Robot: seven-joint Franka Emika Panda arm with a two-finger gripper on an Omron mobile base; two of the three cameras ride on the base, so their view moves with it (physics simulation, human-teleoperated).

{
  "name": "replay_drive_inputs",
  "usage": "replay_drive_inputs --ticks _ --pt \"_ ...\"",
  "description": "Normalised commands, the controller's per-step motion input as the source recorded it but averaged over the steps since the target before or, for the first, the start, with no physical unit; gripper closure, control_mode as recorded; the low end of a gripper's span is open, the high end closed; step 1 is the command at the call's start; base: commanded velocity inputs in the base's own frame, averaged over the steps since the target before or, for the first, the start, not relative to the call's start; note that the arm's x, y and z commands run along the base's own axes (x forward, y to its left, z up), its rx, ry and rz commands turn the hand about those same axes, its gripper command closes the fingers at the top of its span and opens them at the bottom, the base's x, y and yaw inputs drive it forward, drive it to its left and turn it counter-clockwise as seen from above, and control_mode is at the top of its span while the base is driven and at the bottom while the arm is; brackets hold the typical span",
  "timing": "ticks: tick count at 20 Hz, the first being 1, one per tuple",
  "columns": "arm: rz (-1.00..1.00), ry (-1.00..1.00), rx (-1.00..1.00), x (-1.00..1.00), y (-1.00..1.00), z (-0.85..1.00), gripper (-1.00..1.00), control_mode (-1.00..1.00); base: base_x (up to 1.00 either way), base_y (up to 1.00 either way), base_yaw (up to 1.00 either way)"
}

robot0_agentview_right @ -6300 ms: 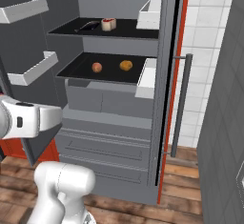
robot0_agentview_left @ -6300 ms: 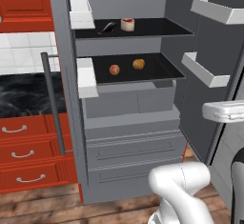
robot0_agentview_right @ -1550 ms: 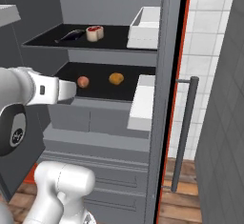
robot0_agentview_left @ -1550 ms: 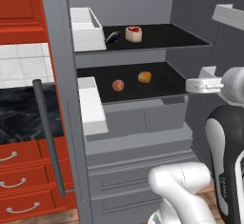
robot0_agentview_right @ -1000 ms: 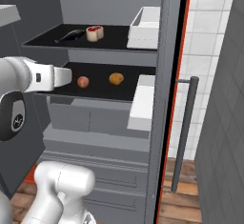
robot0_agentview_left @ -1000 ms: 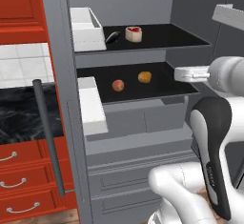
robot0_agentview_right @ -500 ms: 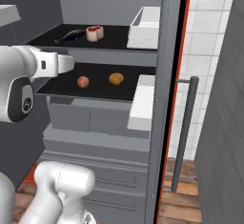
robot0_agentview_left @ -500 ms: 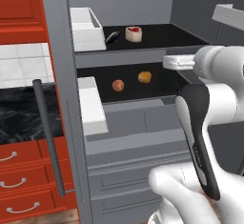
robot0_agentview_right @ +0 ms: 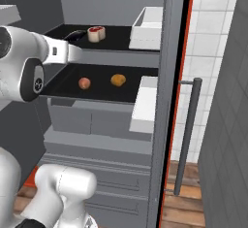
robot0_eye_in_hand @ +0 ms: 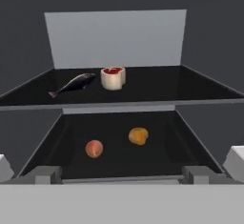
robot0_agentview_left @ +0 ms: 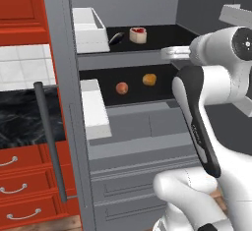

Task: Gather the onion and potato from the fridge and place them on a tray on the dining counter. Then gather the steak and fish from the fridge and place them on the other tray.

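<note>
You are looking at the very start of the job: all four items are sitting in the fridge [robot0_agentview_left: 59,102], and none is being carried yet. On the lower shelf [robot0_eye_in_hand: 167,147] the reddish round one, likely the onion [robot0_eye_in_hand: 94,148], is lying beside the orange-brown one, likely the potato [robot0_eye_in_hand: 138,136], a little apart. On the upper shelf [robot0_eye_in_hand: 157,87] the fish [robot0_eye_in_hand: 74,84] is lying just left of the steak [robot0_eye_in_hand: 113,77]. The gripper [robot0_agentview_right: 72,53] is hanging at the shelf fronts with its jaws spread wide and nothing between them. You are facing the whole task: both vegetables to one tray, then steak and fish to the other. The trays are not in sight here.
</note>
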Motion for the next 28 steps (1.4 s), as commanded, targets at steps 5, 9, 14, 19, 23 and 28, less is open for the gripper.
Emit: replay_drive_inputs --ticks 5,9,14,19,23,28 --pt "0.0 0.1 0.0 0.37 0.0 0.0 -1.0 -1.0 0.0 0.0 0.0" --pt "0.0 0.0 0.0 0.32 0.0 0.0 -1.0 -1.0 0.0 0.0 0.0" --pt "0.0 -0.03 0.0 0.42 0.0 -0.08 -1.0 -1.0 0.0 0.0 0.0" --pt "0.0 0.0 0.0 0.38 0.04 0.0 -1.0 -1.0 0.0 0.0 0.0" --pt "0.0 0.03 0.0 0.37 0.11 0.0 -1.0 -1.0 0.0 0.0 0.0" --pt "0.0 0.04 0.0 0.47 0.14 -0.07 -1.0 -1.0 0.0 0.0 0.0"
